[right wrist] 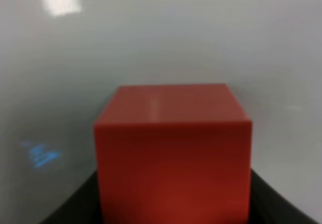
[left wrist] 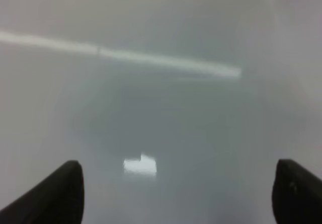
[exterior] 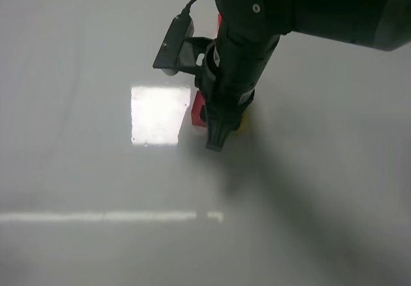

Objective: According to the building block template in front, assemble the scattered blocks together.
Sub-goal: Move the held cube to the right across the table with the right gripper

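The red cube (exterior: 198,114) is held up above the table's middle, between my right gripper's (exterior: 216,132) fingers. In the right wrist view the red cube (right wrist: 172,148) fills the gap, with a dark finger (right wrist: 75,206) against each side. The yellow cube (exterior: 243,127) peeks out just right of the gripper, close to the red one; I cannot tell if they touch. A red sliver (exterior: 219,21) shows behind the arm; the template is otherwise hidden. My left gripper (left wrist: 178,194) is open and empty over bare table, out of the exterior high view.
The right arm's dark body (exterior: 302,3) covers the back right of the table. A bright square glare patch (exterior: 159,114) lies left of the cubes, and a light reflected stripe (exterior: 103,216) runs across the front.
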Motion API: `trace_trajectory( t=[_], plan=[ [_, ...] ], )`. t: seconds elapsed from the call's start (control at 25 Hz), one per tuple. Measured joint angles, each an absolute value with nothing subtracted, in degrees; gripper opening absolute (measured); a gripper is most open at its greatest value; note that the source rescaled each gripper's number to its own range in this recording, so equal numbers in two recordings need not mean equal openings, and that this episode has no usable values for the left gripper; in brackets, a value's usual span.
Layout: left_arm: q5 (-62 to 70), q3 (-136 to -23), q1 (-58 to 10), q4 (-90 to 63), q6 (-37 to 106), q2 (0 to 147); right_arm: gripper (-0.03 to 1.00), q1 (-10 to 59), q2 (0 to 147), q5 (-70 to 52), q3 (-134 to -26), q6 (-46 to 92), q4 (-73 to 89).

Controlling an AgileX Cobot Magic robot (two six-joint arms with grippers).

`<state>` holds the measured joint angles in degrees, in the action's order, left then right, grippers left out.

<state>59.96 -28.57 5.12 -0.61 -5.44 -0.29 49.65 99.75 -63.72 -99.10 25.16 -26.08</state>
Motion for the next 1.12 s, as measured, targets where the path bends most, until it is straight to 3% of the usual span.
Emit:
trace_trajectory(
  t=[0.52, 1.12],
  plan=[
    [59.96, -28.57, 5.12, -0.61, -5.44, -0.29, 0.00, 45.63, 96.37, -63.06, -99.01, 37.09, -25.25],
    [59.96, -28.57, 5.12, -0.67, -5.39, -0.29, 0.00, 45.32, 99.05, -61.39, -98.90, 37.40, -23.47]
  ],
)
